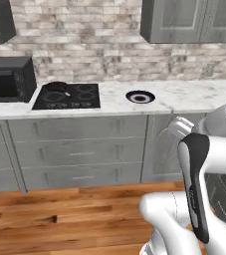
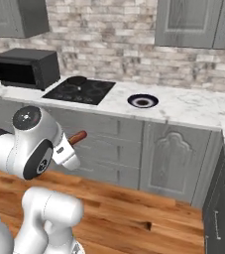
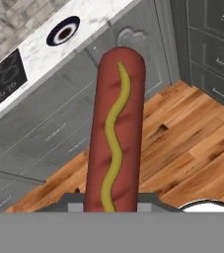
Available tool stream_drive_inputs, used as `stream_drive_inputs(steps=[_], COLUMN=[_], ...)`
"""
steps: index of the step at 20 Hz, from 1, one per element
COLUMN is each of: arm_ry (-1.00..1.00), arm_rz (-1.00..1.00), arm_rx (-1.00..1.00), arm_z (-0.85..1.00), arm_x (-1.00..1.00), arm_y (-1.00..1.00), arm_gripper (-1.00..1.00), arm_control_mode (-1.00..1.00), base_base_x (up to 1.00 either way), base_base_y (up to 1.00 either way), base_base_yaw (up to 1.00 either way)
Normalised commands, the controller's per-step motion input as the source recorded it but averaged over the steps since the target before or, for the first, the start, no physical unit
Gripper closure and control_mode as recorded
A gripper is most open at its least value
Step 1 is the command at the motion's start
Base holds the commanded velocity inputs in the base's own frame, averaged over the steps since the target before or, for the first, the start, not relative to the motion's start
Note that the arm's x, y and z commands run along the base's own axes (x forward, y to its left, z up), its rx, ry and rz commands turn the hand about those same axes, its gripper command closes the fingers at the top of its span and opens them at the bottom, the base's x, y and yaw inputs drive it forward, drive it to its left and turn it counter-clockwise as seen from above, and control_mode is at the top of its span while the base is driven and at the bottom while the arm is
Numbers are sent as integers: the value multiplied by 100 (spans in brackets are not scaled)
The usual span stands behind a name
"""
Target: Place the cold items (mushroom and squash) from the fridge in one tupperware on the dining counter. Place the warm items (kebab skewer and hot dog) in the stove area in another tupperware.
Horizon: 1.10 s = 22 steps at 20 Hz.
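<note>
Left to right along the back counter [image 1: 184, 97]: microwave [image 1: 7, 78] at far left, then the black stovetop [image 1: 68, 96] with a dark pan [image 1: 58, 86] on its rear left burner, then a dark plate [image 1: 140, 96] with nothing on it. No tupperware in these views.

Arm folded close over the base, well back from the counter, wood floor [image 2: 134, 208] between.

Hot dog [image 3: 114, 133]: 1 of the 2 warm items. It is off the stove and in the claw. Hand view has it rising straight out from between the finger tips, mustard line running along its length. Long axis lies along the claw's own pointing direction, so it sticks out ahead of the claw, not across it. Right base view shows its reddish end poking past the wrist toward the counter.

Claw [image 3: 111, 210]: closed tight on the near end of the hot dog; tips themselves largely hidden behind it.

Judgement: carry stage. The next move needs the box found first; the hot dog's far end will lead, so lowering it in would want the wrist tipped.
</note>
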Motion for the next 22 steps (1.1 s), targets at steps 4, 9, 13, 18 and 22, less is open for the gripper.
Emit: stream_drive_inputs(steps=[4,9,13,18,22], arm_ry=[0,0,0,0,0], arm_rz=[0,0,0,0,0], arm_rx=[0,0,0,0,0], arm_z=[0,0,0,0,0], arm_x=[0,0,0,0,0], arm_y=[0,0,0,0,0], arm_gripper=[100,100,100,100,100], arm_control_mode=[100,100,100,100,100], base_base_x=[-100,-100,-100,-100,-100], base_base_y=[-2,-5,-6,0,0], base_base_yaw=[18,16,14,14,14])
